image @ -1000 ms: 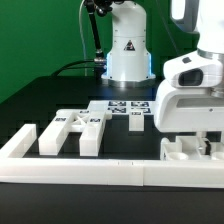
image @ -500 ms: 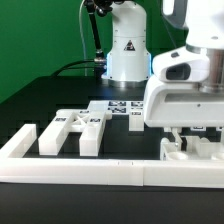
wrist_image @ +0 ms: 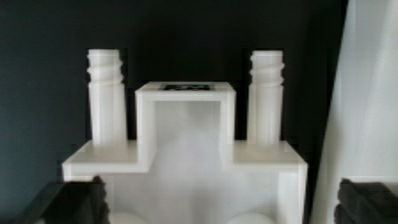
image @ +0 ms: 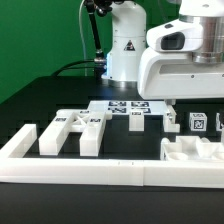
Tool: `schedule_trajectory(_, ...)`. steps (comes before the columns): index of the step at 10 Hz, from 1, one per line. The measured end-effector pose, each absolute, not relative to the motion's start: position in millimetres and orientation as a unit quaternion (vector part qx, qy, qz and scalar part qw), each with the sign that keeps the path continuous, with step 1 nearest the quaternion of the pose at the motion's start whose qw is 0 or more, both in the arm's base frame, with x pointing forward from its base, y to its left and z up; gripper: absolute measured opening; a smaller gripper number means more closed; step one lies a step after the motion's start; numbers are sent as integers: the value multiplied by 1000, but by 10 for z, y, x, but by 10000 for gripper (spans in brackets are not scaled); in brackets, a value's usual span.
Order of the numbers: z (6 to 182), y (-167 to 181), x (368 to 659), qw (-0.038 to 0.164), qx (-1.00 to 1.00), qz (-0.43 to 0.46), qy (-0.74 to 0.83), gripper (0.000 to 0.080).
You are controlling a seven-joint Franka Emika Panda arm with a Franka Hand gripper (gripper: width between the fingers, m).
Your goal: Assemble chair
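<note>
While gripper (wrist_image: pixel 222 202) is hovering wide and empty right over the pegged part (wrist_image: pixel 183 150), placing seems done, so next is likely fetching a loose bar (image: pixel 47 137) well apart.

A white chair part (wrist_image: pixel 187 165) — two ribbed pegs (wrist_image: pixel 107 90) flanking a tagged block (wrist_image: pixel 185 115) — on dark table (wrist_image: pixel 36 80).

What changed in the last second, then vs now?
The gripper let go of the pegged chair part at the exterior view's right and rose off it; its jaws now stand open. The part stayed down by the border rail. The loose chair parts at the exterior view's left and the marker board did not move.
</note>
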State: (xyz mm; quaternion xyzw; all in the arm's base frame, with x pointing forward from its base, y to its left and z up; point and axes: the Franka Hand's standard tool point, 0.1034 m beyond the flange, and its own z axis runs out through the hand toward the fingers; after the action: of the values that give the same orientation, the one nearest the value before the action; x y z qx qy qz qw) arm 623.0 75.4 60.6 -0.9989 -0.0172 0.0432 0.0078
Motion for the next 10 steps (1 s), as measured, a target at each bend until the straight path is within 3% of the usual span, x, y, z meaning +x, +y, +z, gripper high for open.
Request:
schedule_trajectory(3, 591, 747, 6215, 7, -999, 44, -17, 649)
schedule_trajectory(7, 495, 633, 5509, 1, -998, 70, -3, 649)
schedule_trajectory(10, 474, 615, 5439, 0, -997, 78, -3, 649)
